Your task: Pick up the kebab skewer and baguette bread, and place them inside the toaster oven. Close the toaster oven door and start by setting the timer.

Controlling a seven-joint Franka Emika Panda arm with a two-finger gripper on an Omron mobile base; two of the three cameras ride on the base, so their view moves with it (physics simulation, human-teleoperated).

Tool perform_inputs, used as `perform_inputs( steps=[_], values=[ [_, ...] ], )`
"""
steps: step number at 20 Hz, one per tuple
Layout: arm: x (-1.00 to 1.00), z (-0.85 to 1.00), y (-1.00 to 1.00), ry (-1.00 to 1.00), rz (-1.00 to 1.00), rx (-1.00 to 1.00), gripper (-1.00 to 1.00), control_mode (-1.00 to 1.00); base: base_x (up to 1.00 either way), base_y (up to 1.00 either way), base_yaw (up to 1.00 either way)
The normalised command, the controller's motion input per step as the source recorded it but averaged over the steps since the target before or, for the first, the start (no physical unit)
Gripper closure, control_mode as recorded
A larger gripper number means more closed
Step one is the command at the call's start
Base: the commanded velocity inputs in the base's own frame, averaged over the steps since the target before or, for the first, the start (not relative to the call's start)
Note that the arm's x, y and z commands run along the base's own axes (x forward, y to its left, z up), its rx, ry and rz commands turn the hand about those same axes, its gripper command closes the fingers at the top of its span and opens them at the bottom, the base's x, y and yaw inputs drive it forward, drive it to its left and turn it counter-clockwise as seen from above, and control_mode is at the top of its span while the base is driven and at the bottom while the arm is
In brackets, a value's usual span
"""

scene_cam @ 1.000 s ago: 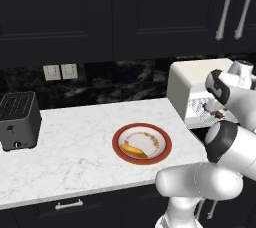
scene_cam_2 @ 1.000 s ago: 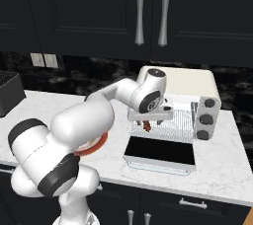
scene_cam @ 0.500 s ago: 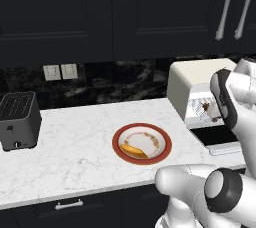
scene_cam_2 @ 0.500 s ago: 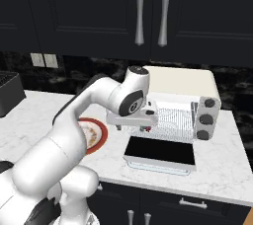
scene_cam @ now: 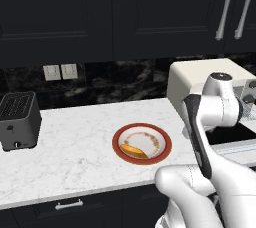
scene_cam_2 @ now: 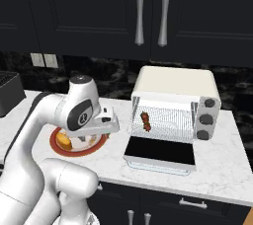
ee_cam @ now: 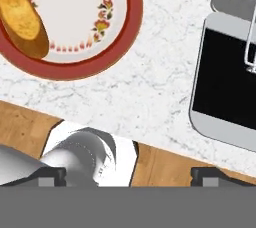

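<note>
White marble surface [scene_cam: 75,147]: golden elongated baguette bread [scene_cam: 132,150] lies slantwise on red-rimmed floral plate [scene_cam: 165,144]; pincer [ee_cam: 127,172] gapes empty.

The plate [ee_cam: 125,32] has a red-brown rim and a cream centre ringed with small red and yellow flowers, and the baguette bread [ee_cam: 22,19] on it is golden-orange with a darker tan edge. The toaster oven [scene_cam_2: 175,101] is cream-white with grey knobs, its door [scene_cam_2: 159,151] dark glass in a pale frame, and the kebab skewer [scene_cam_2: 146,121] shows dark red-brown chunks. The counter [scene_cam: 75,157] is white marble with grey veins, against black cabinets [scene_cam: 100,12] and a dark grey slot toaster [scene_cam: 18,120].
</note>
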Motion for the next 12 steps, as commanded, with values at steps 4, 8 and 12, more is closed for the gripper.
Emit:
perform_inputs(
  steps=[4, 8, 12],
  values=[
    [0.07, 0.0, 1.0, 0.0, 0.18, -0.07, -1.0, -1.0, 0.0, 0.0, 0.0],
    [0.13, 0.0, 1.0, 0.05, 0.19, -0.01, -1.0, -1.0, 0.0, 0.0, 0.0],
    [0.1, -0.04, 0.97, 0.07, 0.1, 0.04, -1.0, -1.0, 0.0, 0.0, 0.0]
  ],
)
